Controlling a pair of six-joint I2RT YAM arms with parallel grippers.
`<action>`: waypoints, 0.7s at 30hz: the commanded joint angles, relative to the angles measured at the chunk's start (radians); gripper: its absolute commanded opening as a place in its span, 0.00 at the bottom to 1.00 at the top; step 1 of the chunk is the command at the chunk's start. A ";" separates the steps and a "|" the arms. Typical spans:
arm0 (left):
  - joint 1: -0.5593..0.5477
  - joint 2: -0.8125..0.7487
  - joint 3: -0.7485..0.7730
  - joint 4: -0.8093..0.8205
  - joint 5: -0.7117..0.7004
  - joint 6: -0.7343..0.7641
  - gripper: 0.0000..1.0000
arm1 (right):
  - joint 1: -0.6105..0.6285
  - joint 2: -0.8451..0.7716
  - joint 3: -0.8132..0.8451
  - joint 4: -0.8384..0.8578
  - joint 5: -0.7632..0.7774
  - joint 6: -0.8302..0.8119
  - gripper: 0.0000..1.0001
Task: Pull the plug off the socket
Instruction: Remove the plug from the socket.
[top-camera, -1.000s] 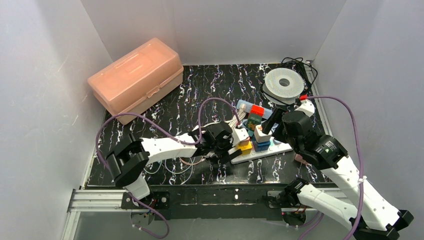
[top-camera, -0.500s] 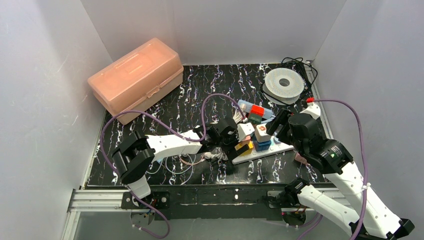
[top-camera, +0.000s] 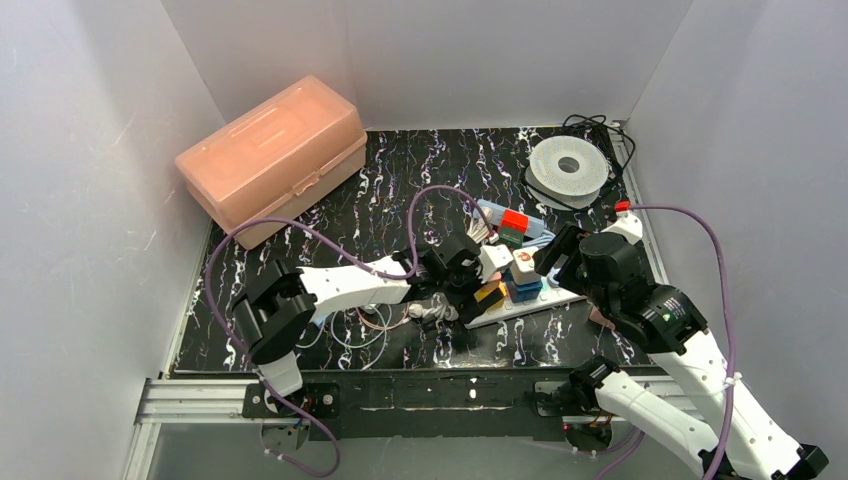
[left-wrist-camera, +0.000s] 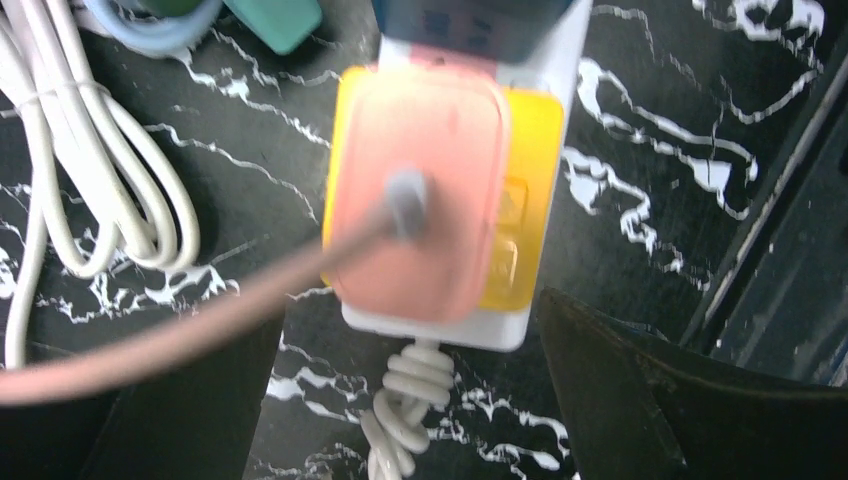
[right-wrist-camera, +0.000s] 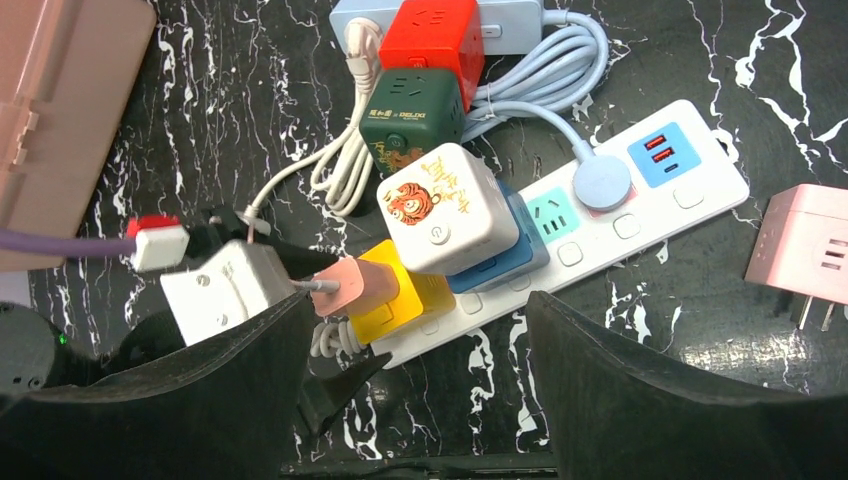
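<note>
A pink plug (left-wrist-camera: 415, 205) with a pink cable (left-wrist-camera: 150, 340) sits in a yellow cube socket (left-wrist-camera: 525, 215) at the near end of the white power strip (right-wrist-camera: 620, 225). The plug also shows in the right wrist view (right-wrist-camera: 355, 285) and faintly in the top view (top-camera: 487, 291). My left gripper (left-wrist-camera: 410, 400) is open, with its fingers (left-wrist-camera: 640, 400) wide on either side of the strip's end and not touching the plug. My right gripper (right-wrist-camera: 420, 400) is open and empty, hovering above the strip's near edge.
On the strip stand a white tiger cube (right-wrist-camera: 450, 205) and a blue adapter; a green cube (right-wrist-camera: 410, 120) and a red cube (right-wrist-camera: 430, 40) sit behind. A pink adapter (right-wrist-camera: 800, 250) lies right. White cord coils (left-wrist-camera: 90, 200) lie left. A pink box (top-camera: 270, 155) and a spool (top-camera: 567, 165) stand farther back.
My left gripper has moved right, closer to the strip's end with the pink plug. My right gripper has drawn back to the right, away from the white cube.
</note>
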 joint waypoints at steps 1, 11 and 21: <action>0.006 0.053 0.089 -0.047 -0.032 -0.047 0.98 | -0.006 -0.015 -0.012 0.031 -0.012 0.015 0.85; 0.009 0.085 0.065 -0.034 0.070 -0.130 0.98 | -0.009 -0.054 -0.024 0.008 0.018 0.027 0.85; 0.018 0.161 0.139 -0.017 0.137 -0.129 0.77 | -0.012 -0.082 -0.036 -0.017 0.012 0.052 0.83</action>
